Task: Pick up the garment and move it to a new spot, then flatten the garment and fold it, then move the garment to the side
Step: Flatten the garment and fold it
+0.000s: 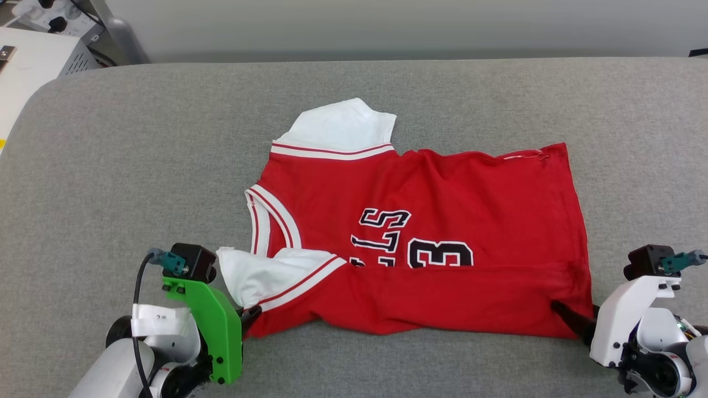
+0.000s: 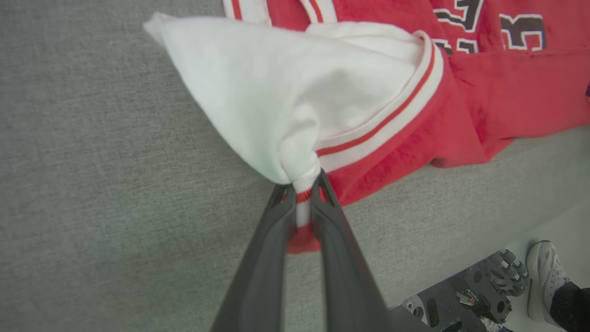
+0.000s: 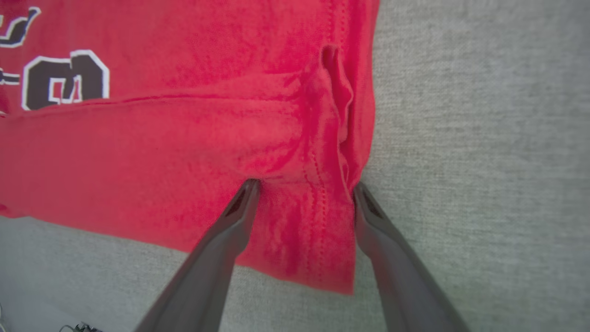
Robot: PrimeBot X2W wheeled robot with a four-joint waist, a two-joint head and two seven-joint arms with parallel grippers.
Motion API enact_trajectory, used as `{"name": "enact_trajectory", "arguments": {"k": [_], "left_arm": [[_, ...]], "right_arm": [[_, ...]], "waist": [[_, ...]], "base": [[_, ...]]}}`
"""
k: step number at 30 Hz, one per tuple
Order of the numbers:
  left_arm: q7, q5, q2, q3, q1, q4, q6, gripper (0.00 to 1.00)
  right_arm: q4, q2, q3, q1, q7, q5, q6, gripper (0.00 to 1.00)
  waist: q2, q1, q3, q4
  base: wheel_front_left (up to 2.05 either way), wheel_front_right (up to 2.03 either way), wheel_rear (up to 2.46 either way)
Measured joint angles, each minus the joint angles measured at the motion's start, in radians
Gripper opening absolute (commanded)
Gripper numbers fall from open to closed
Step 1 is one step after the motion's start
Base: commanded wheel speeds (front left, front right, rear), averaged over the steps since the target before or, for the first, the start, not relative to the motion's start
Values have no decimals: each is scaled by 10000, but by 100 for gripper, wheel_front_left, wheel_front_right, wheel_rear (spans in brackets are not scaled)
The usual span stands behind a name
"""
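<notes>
The garment (image 1: 442,210) lies spread on the grey padded table (image 1: 138,166), a red jersey with white sleeves, its near edge folded up over the lower part of the black lettering. My left gripper (image 1: 250,316) is at the garment's near left corner. In the left wrist view the left gripper (image 2: 302,189) is shut on the bunched striped trim and white sleeve of the garment (image 2: 507,101). My right gripper (image 1: 575,314) sits at the near right corner. The right wrist view shows the right gripper (image 3: 304,185) open, fingers straddling the hem corner of the garment (image 3: 161,138).
A white cabinet (image 1: 33,61) with a power strip stands off the table's far left corner. A pale wall runs behind the table. Past the table's near edge are the robot's base (image 2: 461,299) and a person's shoe (image 2: 546,276).
</notes>
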Motion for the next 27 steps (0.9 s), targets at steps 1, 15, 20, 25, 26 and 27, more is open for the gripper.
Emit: {"name": "enact_trajectory", "arguments": {"k": [1, 15, 20, 25, 26, 27], "left_arm": [[-15, 2, 0, -2, 0, 12, 0, 0], [-169, -92, 50, -59, 575, -58, 4, 0], [-113, -174, 265, -17, 1165, -466, 155, 0], [-27, -190, 579, 138, 1754, -886, 443, 0], [4, -194, 646, 155, 1889, -984, 527, 0], [56, -203, 715, 159, 2018, -1076, 583, 0]], "right_arm": [[115, -13, 12, -43, 75, 44, 0, 59], [169, -313, 439, -141, -71, 573, -6, 0], [-426, -414, 529, 414, -25, 566, -6, 0], [-997, -539, 297, 1094, 151, 564, -6, 0], [-1126, -533, 228, 1267, 228, 552, -6, 0], [-1258, -512, 130, 1441, 303, 556, -6, 0]], "waist": [[0, 0, 20, 24], [0, 0, -668, 44], [0, 0, -1208, -5], [0, 0, -1697, -22], [0, 0, -1795, -21], [0, 0, -1884, -19]], "base": [[0, 0, 0], [0, 0, 0], [0, 0, 0], [0, 0, 0], [0, 0, 0], [0, 0, 0]]}}
